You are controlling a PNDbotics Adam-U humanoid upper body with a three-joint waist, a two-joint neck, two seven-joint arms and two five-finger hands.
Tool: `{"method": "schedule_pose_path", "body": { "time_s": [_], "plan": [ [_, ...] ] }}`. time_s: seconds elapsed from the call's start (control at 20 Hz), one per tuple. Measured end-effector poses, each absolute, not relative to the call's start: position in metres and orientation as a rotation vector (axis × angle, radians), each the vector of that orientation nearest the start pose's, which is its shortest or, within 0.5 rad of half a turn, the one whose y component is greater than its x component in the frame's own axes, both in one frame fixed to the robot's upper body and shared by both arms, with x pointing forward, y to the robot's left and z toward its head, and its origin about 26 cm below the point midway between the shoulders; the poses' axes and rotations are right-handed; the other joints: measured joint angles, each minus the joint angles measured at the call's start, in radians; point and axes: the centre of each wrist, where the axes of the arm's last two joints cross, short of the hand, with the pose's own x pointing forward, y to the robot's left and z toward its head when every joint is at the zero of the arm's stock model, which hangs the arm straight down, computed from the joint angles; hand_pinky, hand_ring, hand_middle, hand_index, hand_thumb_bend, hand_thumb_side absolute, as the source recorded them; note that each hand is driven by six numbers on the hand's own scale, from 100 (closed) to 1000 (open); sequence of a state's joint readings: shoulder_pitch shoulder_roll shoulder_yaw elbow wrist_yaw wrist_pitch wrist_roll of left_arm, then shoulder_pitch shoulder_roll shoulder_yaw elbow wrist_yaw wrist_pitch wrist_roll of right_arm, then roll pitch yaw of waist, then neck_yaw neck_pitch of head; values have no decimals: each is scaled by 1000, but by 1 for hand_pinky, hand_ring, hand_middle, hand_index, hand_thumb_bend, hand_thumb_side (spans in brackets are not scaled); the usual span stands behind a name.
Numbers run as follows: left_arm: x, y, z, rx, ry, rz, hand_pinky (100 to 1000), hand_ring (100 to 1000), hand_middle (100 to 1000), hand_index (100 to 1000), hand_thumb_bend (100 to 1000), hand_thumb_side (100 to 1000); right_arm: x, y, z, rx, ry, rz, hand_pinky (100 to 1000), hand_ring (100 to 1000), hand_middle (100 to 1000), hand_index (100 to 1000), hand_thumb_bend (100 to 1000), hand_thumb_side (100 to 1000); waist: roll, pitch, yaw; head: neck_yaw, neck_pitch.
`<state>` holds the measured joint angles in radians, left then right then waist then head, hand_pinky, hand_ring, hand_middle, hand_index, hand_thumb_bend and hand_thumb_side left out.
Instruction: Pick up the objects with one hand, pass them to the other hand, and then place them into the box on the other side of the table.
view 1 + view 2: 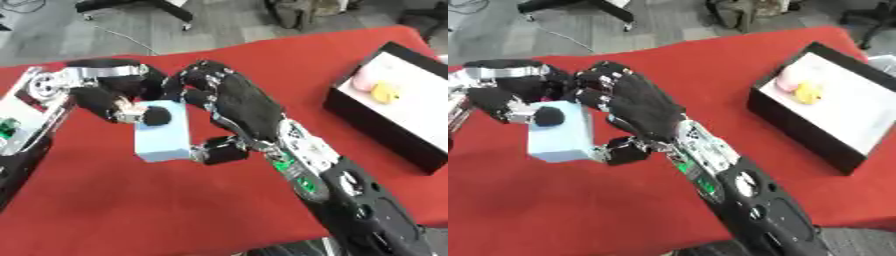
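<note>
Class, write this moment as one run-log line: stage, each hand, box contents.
stage: handover | left hand: shut on light blue block | right hand: fingers curled round same block | box: yellow item, pink item inside

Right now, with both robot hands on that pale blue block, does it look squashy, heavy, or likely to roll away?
The pale blue block probably stays stiff: its edges look straight where the left hand and right hand clasp it. It seems light, since fingers alone hold it above the red table. Flat faces suggest it won't roll.
</note>
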<state>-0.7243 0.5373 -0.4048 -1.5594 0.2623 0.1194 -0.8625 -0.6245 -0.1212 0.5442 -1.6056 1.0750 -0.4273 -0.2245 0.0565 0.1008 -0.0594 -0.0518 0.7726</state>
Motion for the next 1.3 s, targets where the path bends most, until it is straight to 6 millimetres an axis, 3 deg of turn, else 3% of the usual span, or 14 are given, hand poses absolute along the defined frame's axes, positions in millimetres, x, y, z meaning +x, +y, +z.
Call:
{"method": "schedule_pose_path", "body": {
  "time_s": [0.2,0.75,0.95,1.1,1.3],
  "plan": [
    [389,208,210,-552,-1482,-1506,621,517,482,585,492,599,335,-65,155,569,2696,-1474,724,642,367,322,230,241,-3,0,0,-3,0],
    [390,211,208,-547,-1482,-1489,628,522,488,593,416,653,334,-64,153,548,2673,-1497,723,644,370,319,236,237,-3,0,0,-4,0],
    [392,215,209,-523,-1505,-1453,628,477,491,596,406,659,333,-64,152,523,2667,-1509,724,646,375,320,238,239,-3,0,0,-6,0],
    [397,223,216,-479,-1563,-1398,628,469,494,600,408,654,331,-65,154,504,2661,-1515,724,647,378,322,239,243,-4,-1,0,-21,0],
    [407,246,225,-362,-1651,-1293,631,477,505,610,408,633,328,-68,161,489,2678,-1487,721,653,378,323,244,248,-10,-7,-2,-74,0]
  ]
}}
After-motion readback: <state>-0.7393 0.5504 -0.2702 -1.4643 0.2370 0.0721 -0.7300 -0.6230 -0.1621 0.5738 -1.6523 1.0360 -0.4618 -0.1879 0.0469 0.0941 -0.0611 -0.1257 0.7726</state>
